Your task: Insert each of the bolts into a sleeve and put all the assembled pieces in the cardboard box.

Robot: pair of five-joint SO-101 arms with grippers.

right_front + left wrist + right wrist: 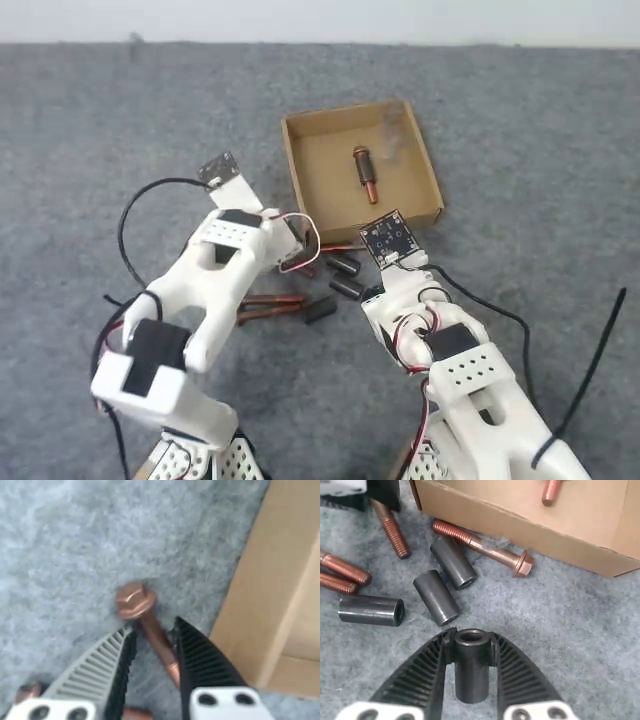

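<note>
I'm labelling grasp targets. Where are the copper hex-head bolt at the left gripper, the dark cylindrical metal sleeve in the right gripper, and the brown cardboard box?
Copper hex-head bolt [157, 642], left wrist view, mid-shank.
Dark metal sleeve [471, 675], right wrist view, side wall.
Brown cardboard box [428, 165], high view, right wall.

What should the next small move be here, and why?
Probably finish closing the left gripper on its bolt, then bring it over so the threaded end lines up with the open bore of the sleeve in the right gripper. The right gripper is shut on its part, the left one is still closing around its bolt, the two parts are apart, and the sleeve's bore looks unobstructed.
</note>
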